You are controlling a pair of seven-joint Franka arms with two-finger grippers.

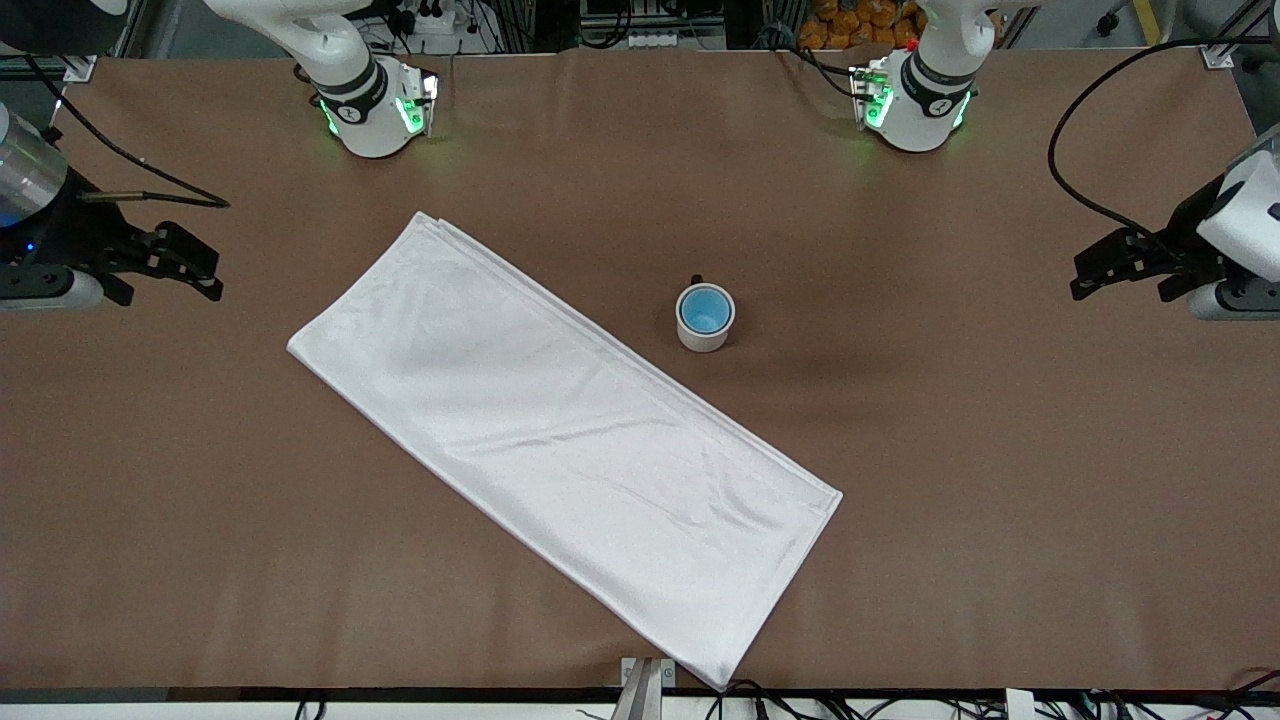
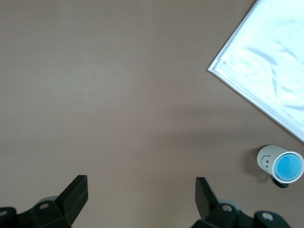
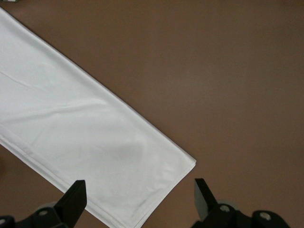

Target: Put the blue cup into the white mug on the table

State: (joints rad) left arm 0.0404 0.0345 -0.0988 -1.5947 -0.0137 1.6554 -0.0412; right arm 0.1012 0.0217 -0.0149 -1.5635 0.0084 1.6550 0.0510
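Observation:
The blue cup (image 1: 705, 310) sits inside the white mug (image 1: 703, 338), which stands upright on the brown table (image 1: 950, 450) near its middle. The mug's dark handle points toward the robots' bases. In the left wrist view the mug (image 2: 266, 159) with the blue cup (image 2: 289, 167) in it shows well apart from the fingers. My left gripper (image 1: 1085, 272) (image 2: 141, 183) is open and empty over the left arm's end of the table. My right gripper (image 1: 210, 270) (image 3: 139, 184) is open and empty over the right arm's end.
A long white folded cloth (image 1: 560, 430) lies diagonally beside the mug, reaching the table edge nearest the front camera. It also shows in the left wrist view (image 2: 270, 57) and the right wrist view (image 3: 71, 128).

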